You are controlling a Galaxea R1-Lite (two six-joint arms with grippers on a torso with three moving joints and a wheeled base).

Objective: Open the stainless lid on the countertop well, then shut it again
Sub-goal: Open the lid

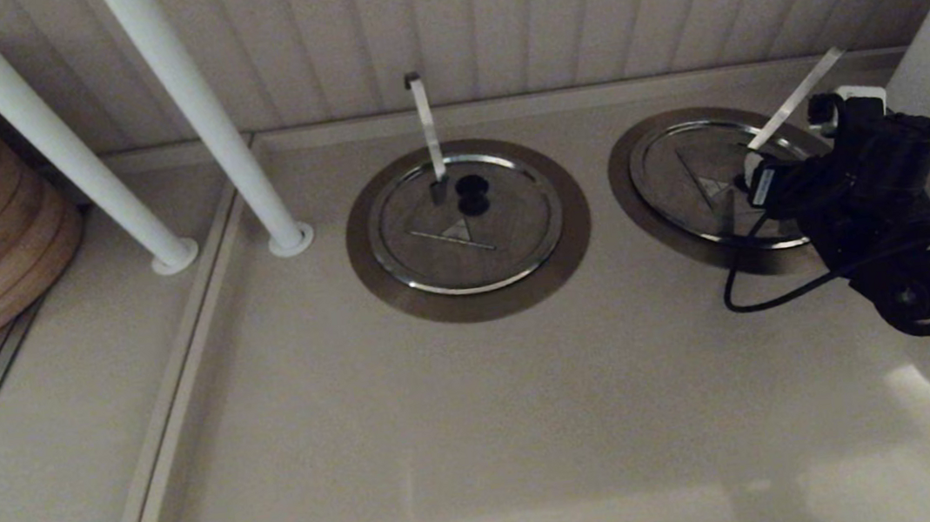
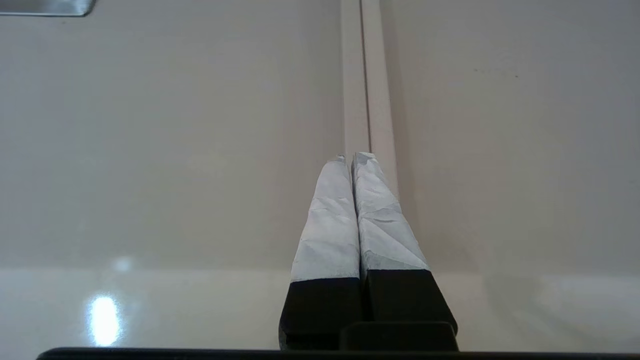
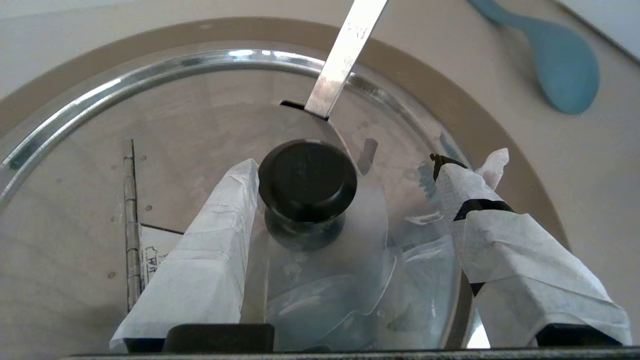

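- Sitting flat on the countertop well point(image 1: 641, 188), the stainless lid point(image 1: 696, 173) is on the right of the tabletop point(image 1: 485, 434).
- The right gripper point(image 3: 350, 190) hangs over it, fingers point(image 3: 220, 225) wide apart around the black knob point(image 3: 306, 180).
- The left gripper point(image 2: 356, 159) has fingers pressed together, holding nothing.

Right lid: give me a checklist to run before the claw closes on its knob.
1. Right claw open: ok, its fingers stand wide apart.
2. Knob between the fingers: ok, though off centre. One finger sits right beside the knob, the other stands well clear.
3. Lid seated in the collar: ok, it lies flat and shut.
4. Slanted handle out of the fingers' way: ok, it rises through the slot beyond the knob.
5. Right well chosen, not the one with the upright handle: ok.
6. Left claw out of the way: ok, shut over bare counter.
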